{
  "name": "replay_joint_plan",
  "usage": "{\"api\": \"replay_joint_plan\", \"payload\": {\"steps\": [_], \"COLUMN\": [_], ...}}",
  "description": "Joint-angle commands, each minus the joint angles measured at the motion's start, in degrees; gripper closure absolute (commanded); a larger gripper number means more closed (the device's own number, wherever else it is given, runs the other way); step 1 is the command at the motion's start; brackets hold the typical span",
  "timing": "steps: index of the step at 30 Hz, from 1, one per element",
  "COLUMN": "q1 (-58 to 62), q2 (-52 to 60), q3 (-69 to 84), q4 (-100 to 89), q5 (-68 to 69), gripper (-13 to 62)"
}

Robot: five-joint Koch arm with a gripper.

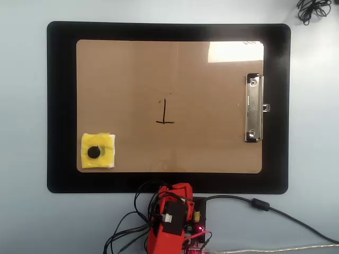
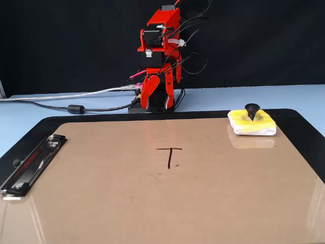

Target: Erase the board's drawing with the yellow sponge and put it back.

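The brown clipboard point(image 1: 212, 148) lies flat on a larger black mat point(image 1: 61, 106), which rests on a pale blue tabletop point(image 1: 24, 222). In the overhead view its silver clip point(image 1: 253, 108) sits at the right short edge; in the fixed view the clip point(image 2: 30, 165) appears at the lower left.

Near the middle of the clipboard is the drawing point(image 1: 164, 114), a thin black marker mark made of one short upright stroke and one short crossing line. It is whole and unsmudged in both views point(image 2: 169, 154).

The yellow sponge point(image 1: 98, 151) lies on the clipboard's lower-left corner in the overhead view, well apart from the drawing. Its black centre piece stands up like a small knob in the fixed view point(image 2: 252, 122).

The red arm point(image 2: 160, 61) is folded upright over its base, just off the mat's near edge in the overhead view, touching neither clipboard nor sponge. Its hand point(image 2: 157, 91) seems tucked downward against the arm, and I cannot tell whether the fingers are spread or pressed together. Black cables point(image 1: 265, 206) trail from the base.
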Motion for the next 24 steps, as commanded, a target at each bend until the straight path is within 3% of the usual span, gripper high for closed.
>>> {"api": "replay_joint_plan", "payload": {"steps": [1,13,17,21,24], "q1": [1.0,1.0,-1.5,-20.7,-38.8], "q2": [2.6,2.6,2.5,2.3,2.2], "q3": [1.1,-0.2,-13.3,-22.6,-21.7], "q4": [3.0,2.6,2.4,-4.8,-21.3], "q5": [-0.6,-1.0,-1.4,-4.8,-20.4], "gripper": [14.9,15.4,15.7,17.4,17.4]}}
